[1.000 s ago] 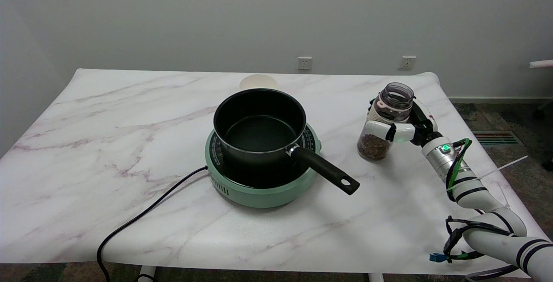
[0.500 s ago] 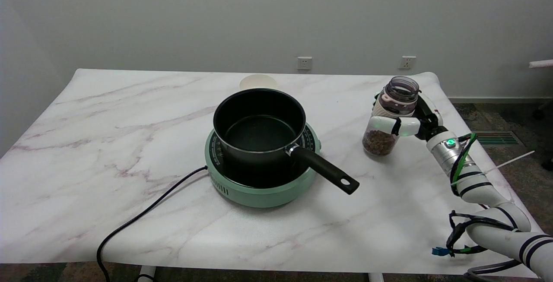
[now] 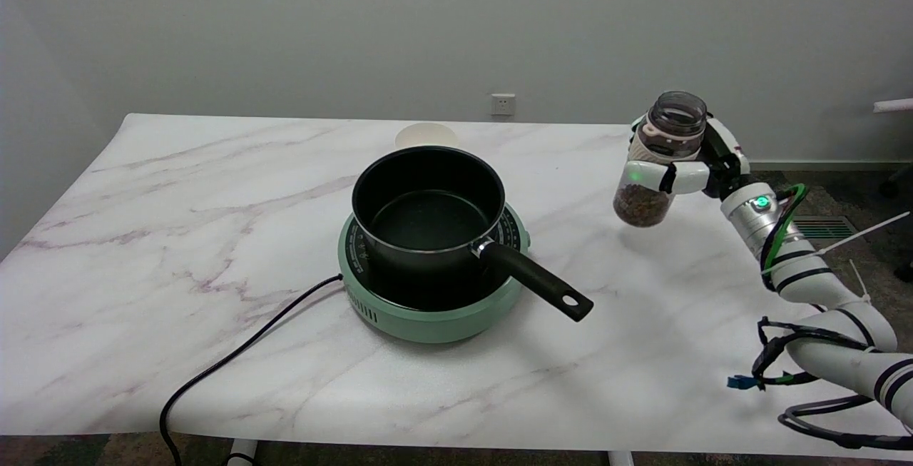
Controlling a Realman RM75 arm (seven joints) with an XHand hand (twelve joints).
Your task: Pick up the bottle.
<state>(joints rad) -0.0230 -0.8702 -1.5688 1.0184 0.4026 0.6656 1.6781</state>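
- My right hand (image 3: 688, 166): wrapped around the bottle (image 3: 656, 159), white fingers (image 3: 653, 175) curled across its middle, thumb side hidden behind it. The hand holds it firmly; nothing else is in the grasp.
- Bottle: clear, open-mouthed with no cap in view, a pale pink band below the neck, brown granular contents filling the lower part. It is off the table (image 3: 143, 237), held in the air above the table's far right corner, tilted slightly with its mouth leaning right. A soft shadow lies on the marble beneath it.
- My right arm (image 3: 806, 287): white with black rings, reaches in from the lower right; a green light shows on the silver wrist, black and green cables run along it, and a white cable tie sticks out to the right.
- Table: white marble pattern with faint purple veins.
- Stove (image 3: 431, 309): round, mint green, near the table's centre, well apart from the bottle, to its left.
- Pot (image 3: 428, 209): black, empty, sits on the stove; its black handle (image 3: 535, 280) points toward the near right.
- Cord (image 3: 228, 362): black, runs from the stove's left side to the near edge and over it.
- Lid (image 3: 426, 136): pale round disc, just behind the pot, partly hidden by it.
- Wall sockets: one (image 3: 503, 103) on the far wall behind the pot.
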